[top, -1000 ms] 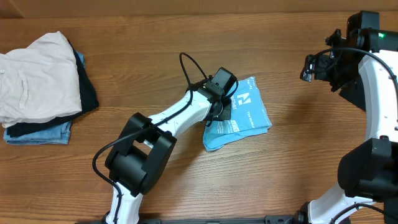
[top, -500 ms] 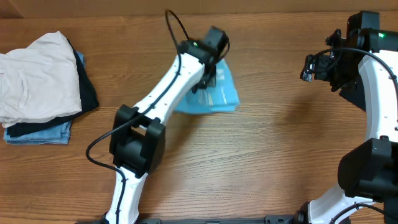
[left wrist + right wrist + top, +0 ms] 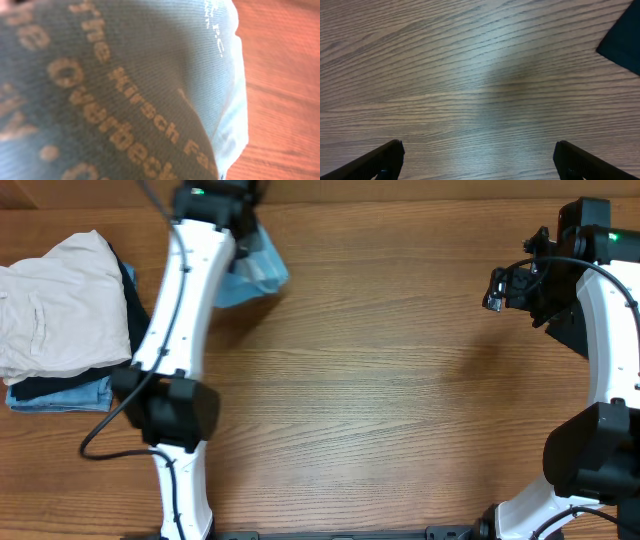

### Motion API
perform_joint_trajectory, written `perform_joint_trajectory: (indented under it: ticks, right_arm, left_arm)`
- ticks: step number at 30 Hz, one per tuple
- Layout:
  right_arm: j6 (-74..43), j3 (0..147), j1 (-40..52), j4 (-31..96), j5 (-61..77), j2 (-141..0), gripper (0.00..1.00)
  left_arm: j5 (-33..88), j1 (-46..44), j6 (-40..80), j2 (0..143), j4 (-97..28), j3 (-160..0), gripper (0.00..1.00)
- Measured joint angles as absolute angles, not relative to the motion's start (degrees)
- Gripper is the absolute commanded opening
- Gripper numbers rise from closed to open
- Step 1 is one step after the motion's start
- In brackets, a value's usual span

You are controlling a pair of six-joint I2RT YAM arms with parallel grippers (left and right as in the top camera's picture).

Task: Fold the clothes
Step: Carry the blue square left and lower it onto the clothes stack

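Seemingly blue T-shirt point(image 3: 260, 272) between left gripper point(image 3: 242, 242) jaws — right gripper point(image 3: 477, 152) jaws wide

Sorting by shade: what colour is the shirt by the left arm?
Light sky blue T-shirt; shows best in the overhead view.

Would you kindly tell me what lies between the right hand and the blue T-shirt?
Nothing but bare wooden table. The overhead view shows the stretch from the right hand across to the T-shirt with no object on it.
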State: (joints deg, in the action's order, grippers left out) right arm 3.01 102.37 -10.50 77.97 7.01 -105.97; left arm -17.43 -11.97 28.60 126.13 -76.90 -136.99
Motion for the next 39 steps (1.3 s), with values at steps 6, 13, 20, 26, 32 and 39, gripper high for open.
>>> perform_joint_trajectory:
  ticks: [6,13,20,26,32,39]
  right_arm:
    - [3.0,102.4,-10.5,78.0,7.0,-106.0,1.0]
    - [3.0,102.4,-10.5,78.0,7.0,-106.0,1.0]
    - [3.0,102.4,-10.5,78.0,7.0,-106.0,1.0]
    - [3.0,102.4,-10.5,78.0,7.0,-106.0,1.0]
    - [3.0,102.4,-10.5,78.0,7.0,-106.0,1.0]
    - [3.0,102.4,-10.5,78.0,7.0,-106.0,1.0]
  left_arm:
    - [-15.8,3.4,32.7,117.0,-77.1,-137.5,0.04]
    - [-1.7,23.0,35.1,114.5,-72.1,-137.9,0.04]
    - [3.5,27.5,37.7,114.6,-65.0,-137.9,0.04]
    - [4.9,27.9,43.2,117.8,-64.2,-137.9,0.04]
    - [5.0,30.2,45.4,124.0,-64.1,-137.5,0.04]
    - [0.3,30.9,45.5,124.8,-68.0,-137.3,0.04]
